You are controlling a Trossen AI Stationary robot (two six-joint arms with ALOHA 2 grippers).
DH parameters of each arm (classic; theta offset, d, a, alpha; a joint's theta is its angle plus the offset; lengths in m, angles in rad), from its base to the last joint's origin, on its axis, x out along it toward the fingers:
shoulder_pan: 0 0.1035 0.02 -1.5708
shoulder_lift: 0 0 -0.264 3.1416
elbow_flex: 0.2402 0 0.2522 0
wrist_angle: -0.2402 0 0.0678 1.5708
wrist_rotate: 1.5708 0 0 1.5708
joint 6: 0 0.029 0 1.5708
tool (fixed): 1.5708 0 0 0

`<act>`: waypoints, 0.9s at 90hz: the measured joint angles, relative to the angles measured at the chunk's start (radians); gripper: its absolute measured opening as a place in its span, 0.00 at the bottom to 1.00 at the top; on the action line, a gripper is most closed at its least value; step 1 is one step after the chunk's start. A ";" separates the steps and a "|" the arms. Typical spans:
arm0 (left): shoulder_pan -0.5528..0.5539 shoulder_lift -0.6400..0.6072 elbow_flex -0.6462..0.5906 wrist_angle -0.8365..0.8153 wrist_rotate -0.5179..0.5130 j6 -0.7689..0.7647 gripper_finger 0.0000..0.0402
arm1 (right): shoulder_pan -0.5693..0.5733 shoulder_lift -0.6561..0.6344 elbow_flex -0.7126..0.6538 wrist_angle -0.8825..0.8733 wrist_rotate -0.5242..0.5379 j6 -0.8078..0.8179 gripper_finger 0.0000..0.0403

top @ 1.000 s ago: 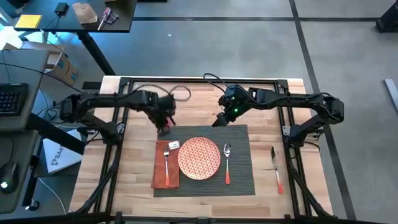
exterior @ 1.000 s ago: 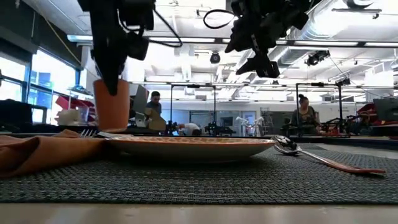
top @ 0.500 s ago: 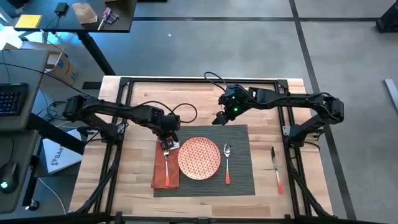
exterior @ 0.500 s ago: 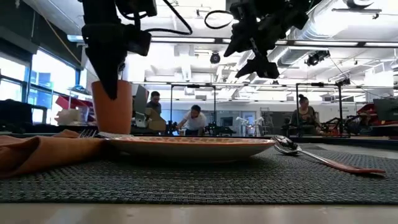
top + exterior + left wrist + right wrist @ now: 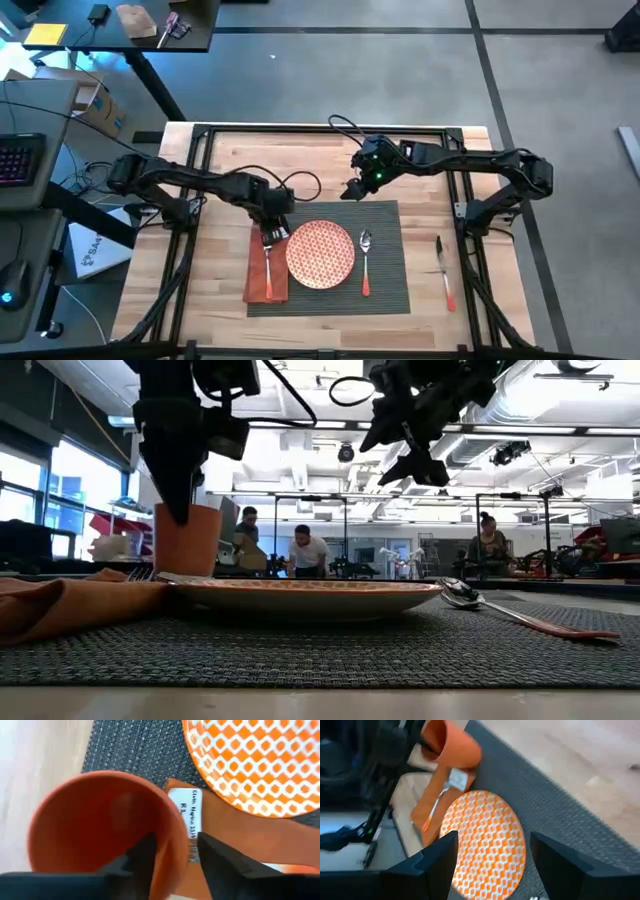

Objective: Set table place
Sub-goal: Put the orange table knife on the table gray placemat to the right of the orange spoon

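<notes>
The left gripper (image 5: 172,862) is clamped on the rim of a terracotta-orange cup (image 5: 102,827) — one finger inside, one outside — just above the dark grey ribbed woven placemat's (image 5: 385,285) corner, evidently to stand it there. Beyond the placemat, the right gripper (image 5: 352,192) hovers spread, empty.

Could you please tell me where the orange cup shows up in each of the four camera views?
High view: mostly hidden under the left gripper, at the placemat's far left corner.
Low view: orange cup, left of the plate.
Left wrist view: cup fills the foreground, a finger inside its rim.
Right wrist view: cup beyond the plate.
Shared landmark: the plate.
</notes>
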 joint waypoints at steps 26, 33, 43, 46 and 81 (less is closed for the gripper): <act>0.000 -0.103 0.005 -0.005 -0.026 -0.080 0.45 | 0.004 -0.056 0.000 -0.068 0.053 0.057 0.57; 0.000 -0.137 0.026 -0.001 -0.064 -0.100 0.45 | 0.016 -0.061 0.000 -0.145 0.054 0.062 0.57; -0.001 -0.179 0.069 0.001 -0.126 -0.111 0.44 | 0.054 -0.064 0.000 -0.272 0.084 0.072 0.57; -0.001 -0.191 0.081 0.001 -0.145 -0.111 0.44 | 0.069 -0.064 0.000 -0.319 0.095 0.087 0.57; -0.001 -0.292 0.145 0.027 -0.316 -0.063 0.44 | 0.465 -0.084 -0.009 -0.662 0.229 0.473 0.57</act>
